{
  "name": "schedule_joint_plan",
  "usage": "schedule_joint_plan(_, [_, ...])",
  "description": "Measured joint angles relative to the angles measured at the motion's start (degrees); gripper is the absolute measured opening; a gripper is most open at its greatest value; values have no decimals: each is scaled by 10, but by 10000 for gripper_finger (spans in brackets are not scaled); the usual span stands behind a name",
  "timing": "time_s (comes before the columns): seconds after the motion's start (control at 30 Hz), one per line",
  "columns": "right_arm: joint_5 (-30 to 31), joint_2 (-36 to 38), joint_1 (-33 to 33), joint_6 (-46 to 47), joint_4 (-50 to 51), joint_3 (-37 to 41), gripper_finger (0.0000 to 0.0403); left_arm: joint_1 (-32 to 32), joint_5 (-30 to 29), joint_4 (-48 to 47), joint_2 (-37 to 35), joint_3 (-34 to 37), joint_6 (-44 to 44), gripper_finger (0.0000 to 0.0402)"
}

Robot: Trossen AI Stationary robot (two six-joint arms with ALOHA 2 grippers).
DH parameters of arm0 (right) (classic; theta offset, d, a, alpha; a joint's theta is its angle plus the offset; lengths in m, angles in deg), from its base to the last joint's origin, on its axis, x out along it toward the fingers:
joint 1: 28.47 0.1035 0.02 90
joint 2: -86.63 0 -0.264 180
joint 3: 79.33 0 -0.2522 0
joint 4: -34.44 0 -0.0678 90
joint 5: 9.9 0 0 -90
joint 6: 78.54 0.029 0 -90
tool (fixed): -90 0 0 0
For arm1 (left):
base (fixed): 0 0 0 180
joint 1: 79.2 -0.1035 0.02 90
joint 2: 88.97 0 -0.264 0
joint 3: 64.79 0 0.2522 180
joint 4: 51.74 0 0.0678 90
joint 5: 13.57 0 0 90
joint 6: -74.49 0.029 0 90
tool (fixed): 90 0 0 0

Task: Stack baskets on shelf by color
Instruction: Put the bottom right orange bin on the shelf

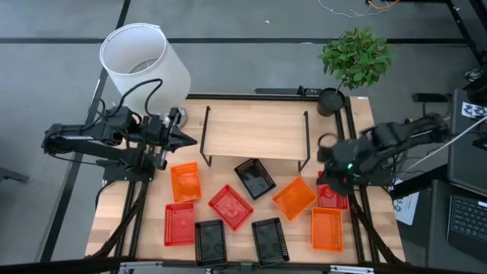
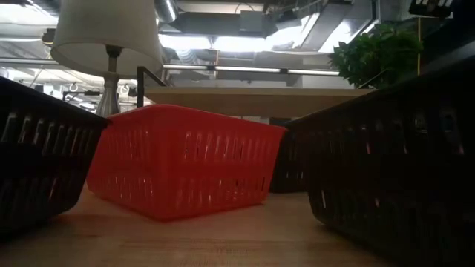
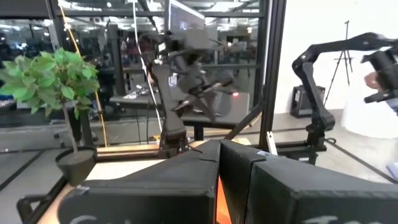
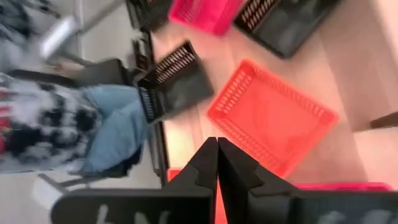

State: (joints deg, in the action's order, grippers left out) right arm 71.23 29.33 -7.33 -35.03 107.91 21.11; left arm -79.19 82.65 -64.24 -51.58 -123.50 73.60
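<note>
while the nine baskets (image 1: 230, 205) lie scattered on the counter (image 1: 144, 228) in front of the bare shelf (image 1: 255, 134), both grippers hang clenched and empty, left gripper (image 1: 190, 140) beside the shelf, right gripper (image 1: 329, 180) over a red basket (image 1: 332, 199). the baskets look light, stiff and thin-walled; pinch one rim wall.

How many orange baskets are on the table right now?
3. One orange basket lies left, in front of the shelf; a second sits right of centre; the third is near the front right corner. None is on the shelf.
</note>
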Motion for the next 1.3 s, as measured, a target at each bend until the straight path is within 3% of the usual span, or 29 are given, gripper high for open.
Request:
schedule_joint_plan(0.1, [64, -48, 45, 47, -1, 3, 12, 0, -2, -6, 0, 0, 0, 0])
schedule_joint_plan(0.17, [75, -83, 63, 65, -1, 4, 12, 0, -10, -9, 0, 0, 0, 0])
schedule_joint_plan(0.3, [12, -141, 103, 104, -6, 4, 12, 0, -13, -17, 0, 0, 0, 0])
schedule_joint_plan(0.53, [-42, -217, 239, 309, -73, 4, 3, 0, -13, -29, 0, 0, 0, 0])
schedule_joint_plan(0.73, [91, -246, 358, 448, -172, 3, 2, 0, -13, -29, 0, 0, 0, 0])
schedule_joint_plan(0.9, [105, -284, 392, 431, -177, 3, 3, 0, -13, -29, 0, 0, 0, 0])
schedule_joint_plan(1.13, [104, -328, 388, 403, -192, 3, 4, 0, -13, -29, 0, 0, 0, 0])
schedule_joint_plan(1.3, [55, -347, 368, 402, -177, 3, 37, 0, -13, -29, 0, 0, 0, 0])
